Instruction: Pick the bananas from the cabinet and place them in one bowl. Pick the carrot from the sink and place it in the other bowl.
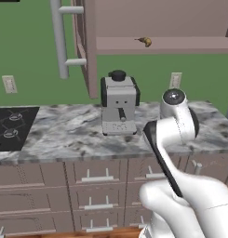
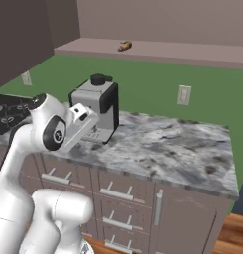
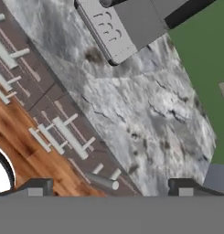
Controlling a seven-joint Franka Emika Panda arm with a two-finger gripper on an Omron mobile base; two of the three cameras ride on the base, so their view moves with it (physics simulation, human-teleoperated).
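The cabinet (image 1: pixel 92 46) stands open, one banana (image 1: pixel 145 41) lying on its shelf. The gripper (image 3: pixel 114 185), fingers spread wide and empty, hangs well below it over the marble counter (image 3: pixel 145 105), near the coffee machine (image 1: pixel 118 104).

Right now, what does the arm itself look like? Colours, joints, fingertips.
Glossy white arm with rounded, bulbous link shells. Joints are dark: a black disc with a grey centre caps one joint, and a black band runs along the link below it. In the right base view a round black joint face carries a small white mark. The gripper has two small dark grey fingertips with lighter pads. No cables visible.
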